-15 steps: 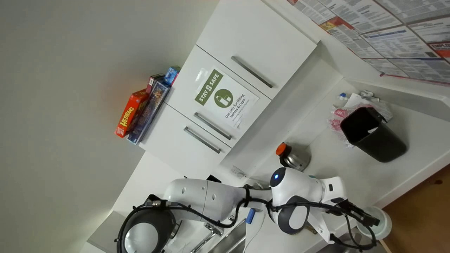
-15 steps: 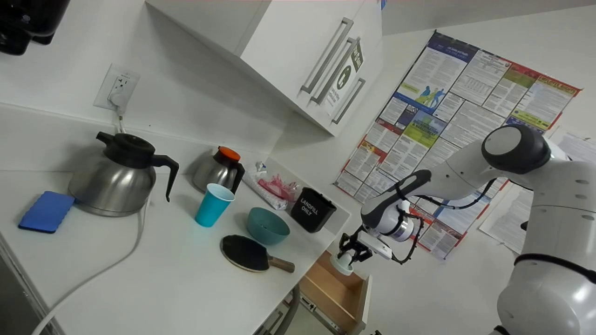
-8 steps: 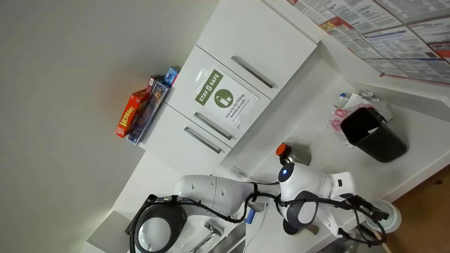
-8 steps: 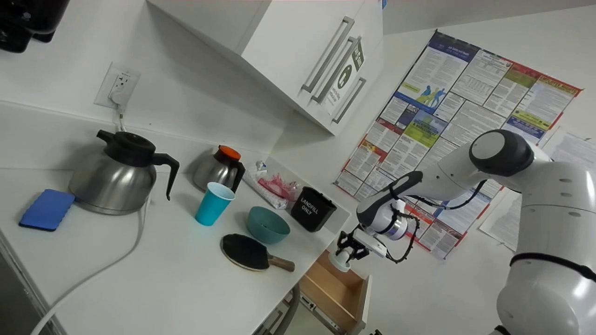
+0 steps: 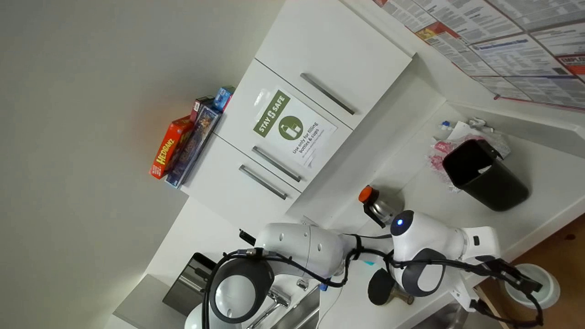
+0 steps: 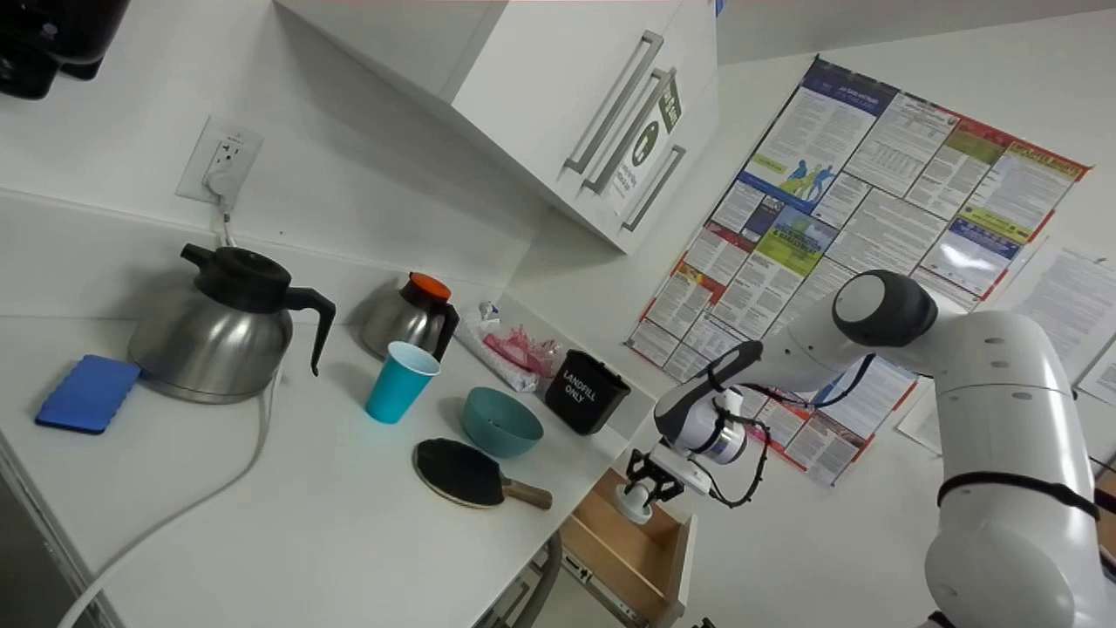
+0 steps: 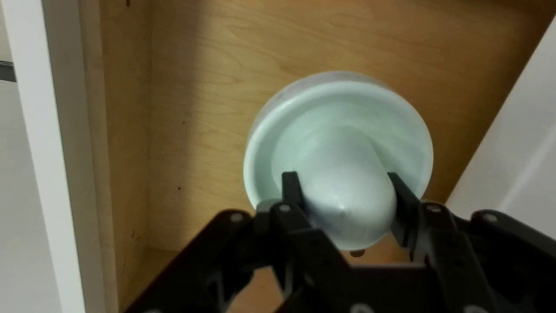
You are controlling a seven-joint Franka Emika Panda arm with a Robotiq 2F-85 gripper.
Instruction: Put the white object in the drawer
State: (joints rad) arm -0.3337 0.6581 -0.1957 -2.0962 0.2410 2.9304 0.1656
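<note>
The white object is a round dish-like piece with a thick rounded knob at its middle. My gripper is shut on the knob, with one dark finger on each side. The open drawer has a light wood bottom, and the object is over it in the wrist view. In an exterior view the object hangs below the gripper, in front of the drawer; its exact height there is hard to tell. It also shows in an exterior view, partly behind the gripper.
The drawer's wooden side and white front edge are at left in the wrist view; a white surface is at right. The counter holds a paddle, teal bowl, blue cup and black bin.
The arm has swung with the white object in the gripper, rightward in an exterior view and slightly leftward in an exterior view. The hold on the knob looks the same. The drawer stays open.
</note>
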